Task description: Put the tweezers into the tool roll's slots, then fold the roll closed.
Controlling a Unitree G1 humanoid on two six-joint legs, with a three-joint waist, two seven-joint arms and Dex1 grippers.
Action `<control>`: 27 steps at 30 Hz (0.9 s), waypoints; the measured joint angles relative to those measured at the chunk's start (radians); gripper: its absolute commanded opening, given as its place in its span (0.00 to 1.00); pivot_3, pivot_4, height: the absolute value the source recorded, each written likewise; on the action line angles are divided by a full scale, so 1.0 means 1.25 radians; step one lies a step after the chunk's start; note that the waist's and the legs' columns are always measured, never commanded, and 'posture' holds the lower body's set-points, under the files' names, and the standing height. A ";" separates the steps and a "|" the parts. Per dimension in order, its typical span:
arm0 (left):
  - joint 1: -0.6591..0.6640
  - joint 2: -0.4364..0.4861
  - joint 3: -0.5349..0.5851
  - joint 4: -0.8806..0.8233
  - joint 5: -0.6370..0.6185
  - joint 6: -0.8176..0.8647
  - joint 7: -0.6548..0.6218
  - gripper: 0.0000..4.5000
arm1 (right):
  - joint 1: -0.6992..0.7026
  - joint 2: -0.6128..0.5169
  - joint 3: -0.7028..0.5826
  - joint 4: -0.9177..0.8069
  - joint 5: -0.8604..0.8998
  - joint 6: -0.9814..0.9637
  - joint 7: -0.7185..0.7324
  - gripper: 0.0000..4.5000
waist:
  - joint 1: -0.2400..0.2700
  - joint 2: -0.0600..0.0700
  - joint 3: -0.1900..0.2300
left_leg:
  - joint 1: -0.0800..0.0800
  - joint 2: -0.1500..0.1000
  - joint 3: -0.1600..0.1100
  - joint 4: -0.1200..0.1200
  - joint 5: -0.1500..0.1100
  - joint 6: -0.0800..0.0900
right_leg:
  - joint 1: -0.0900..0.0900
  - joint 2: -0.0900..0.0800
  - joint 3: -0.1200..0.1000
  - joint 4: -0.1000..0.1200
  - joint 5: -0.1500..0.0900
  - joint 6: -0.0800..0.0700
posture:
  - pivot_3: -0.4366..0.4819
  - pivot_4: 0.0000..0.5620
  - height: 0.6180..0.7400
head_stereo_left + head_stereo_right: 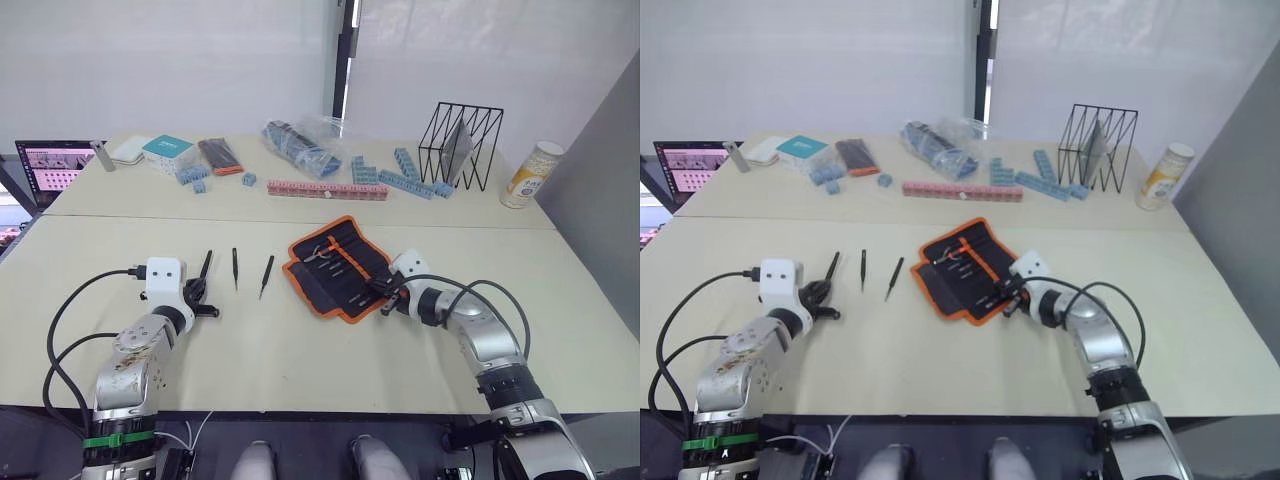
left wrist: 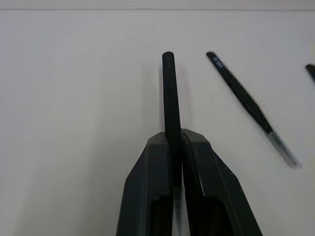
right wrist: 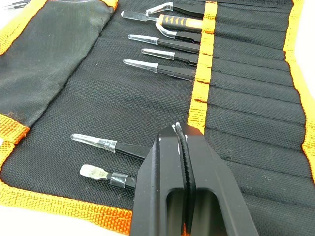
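Firmly, left gripper (image 2: 173,147) clamps tweezers (image 2: 170,93) — right gripper (image 3: 183,142) closed.

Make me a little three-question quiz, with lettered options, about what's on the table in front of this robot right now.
1. Where does the tool roll lie?
A. On the far table by the wire rack
B. Open on the near table, by the right gripper
C. Under the laptop

2. How many tweezers lie loose on the bare table, not counting the one being gripped?
A. Two
B. Five
C. None

3. What is the left gripper doing?
A. Hanging open above the table
B. Shut on a blue block
C. Shut on a black tweezer

Answers: 1 B, the roll is spread open beside the right gripper. 2 A, two tweezers lie between the left gripper and the roll. 3 C, the left wrist view shows the fingers clamped on its shaft.
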 measured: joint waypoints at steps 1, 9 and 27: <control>-0.027 0.012 -0.008 -0.014 -0.008 0.000 -0.015 0.00 | 0.001 0.000 0.000 -0.001 0.000 0.000 -0.002 0.00 | 0.001 0.000 0.000 | 0.000 0.000 0.000 0.000 0.000 0.000 | 0.000 0.000 0.000 0.000 0.000 0.000 | 0.48 0.27 1.00; -0.183 0.100 -0.183 -0.034 -0.037 0.102 -0.167 0.00 | 0.024 0.006 -0.010 -0.040 0.014 0.017 -0.036 0.00 | -0.002 0.000 0.000 | -0.001 0.000 0.000 0.000 0.000 0.000 | -0.001 0.000 0.000 0.000 0.000 0.001 | 0.48 0.27 1.00; -0.412 -0.026 -0.500 0.298 0.078 0.102 -0.343 0.00 | 0.043 0.040 -0.018 -0.087 0.018 0.053 -0.124 0.00 | -0.011 0.001 0.001 | -0.003 -0.001 -0.001 0.000 0.000 0.001 | -0.003 0.000 0.000 0.000 0.003 0.006 | 0.48 0.27 1.00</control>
